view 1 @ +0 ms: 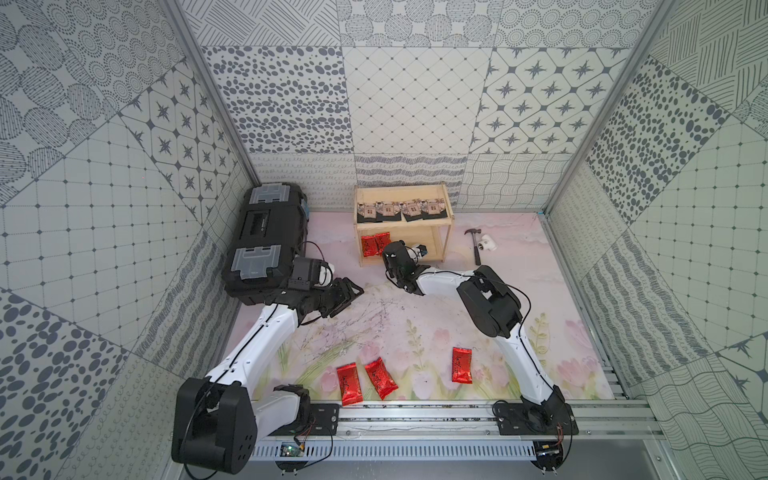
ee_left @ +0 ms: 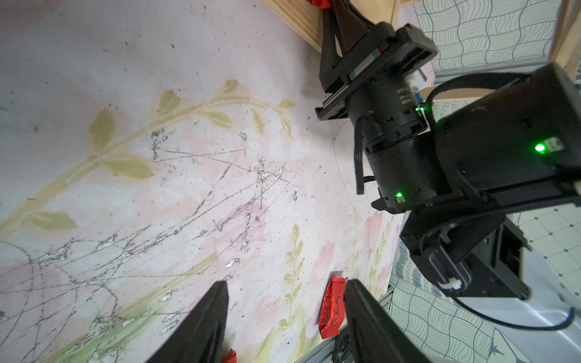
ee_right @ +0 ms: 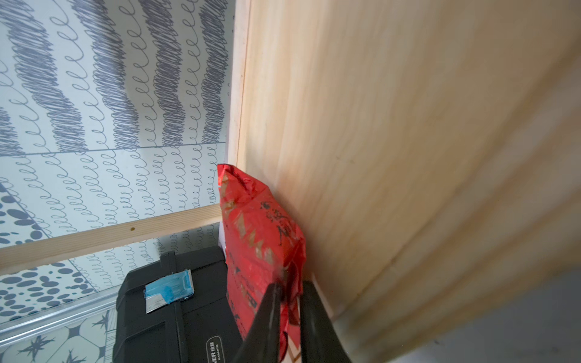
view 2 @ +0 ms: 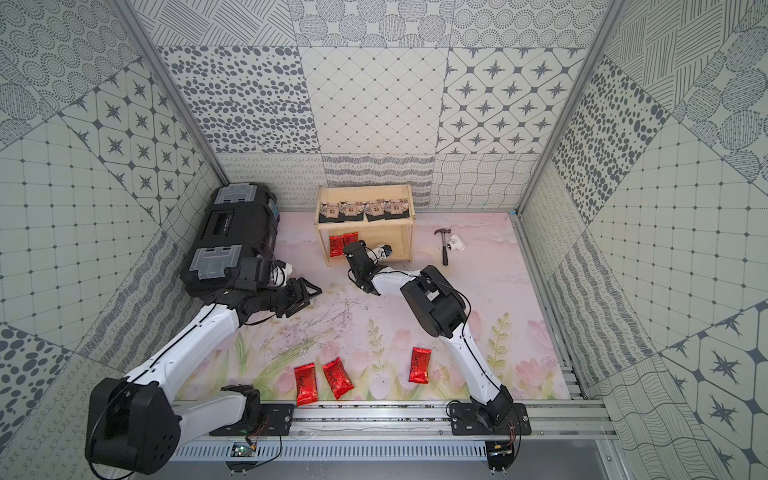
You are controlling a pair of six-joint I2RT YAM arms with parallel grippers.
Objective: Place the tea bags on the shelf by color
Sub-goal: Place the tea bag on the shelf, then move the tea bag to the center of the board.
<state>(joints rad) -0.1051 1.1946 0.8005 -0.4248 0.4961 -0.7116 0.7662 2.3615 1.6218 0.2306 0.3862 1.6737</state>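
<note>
Where the right arm reaches into the lower tier of the shelf (view 1: 415,226), we find the right gripper (ee_right: 290,289) with a red pouch (ee_right: 261,239) between its jaws. The jaws stand narrowly apart about the pouch's crimped end. We cannot tell whether they press on it. This pouch lies against the pale board, just beside a second red pouch (view 1: 368,246) at the tier's left end, as both top views show. The arm's wrist stands before the opening and hides the middle of that tier.

Four black sachets (view 1: 402,210) lie in a row on the upper tier, edge to edge.

Three more red packets lie on the floral mat (view 1: 395,324) near the front rail, well apart from the shelf. Of these, a pair of pouches (view 1: 380,377) lies close together, and a lone pouch (view 1: 462,365) lies nearer the right arm's base.

The left gripper (view 1: 349,295) hangs well above the mat, its jaws partly open with only mat between them, just beside the front corner of the black toolbox (view 1: 266,245). The toolbox stands left of the shelf, apart from it.

A hammer (view 1: 475,245) and a white fitting (view 1: 487,242) lie just beside each other on the mat, right of the shelf and apart from it.
</note>
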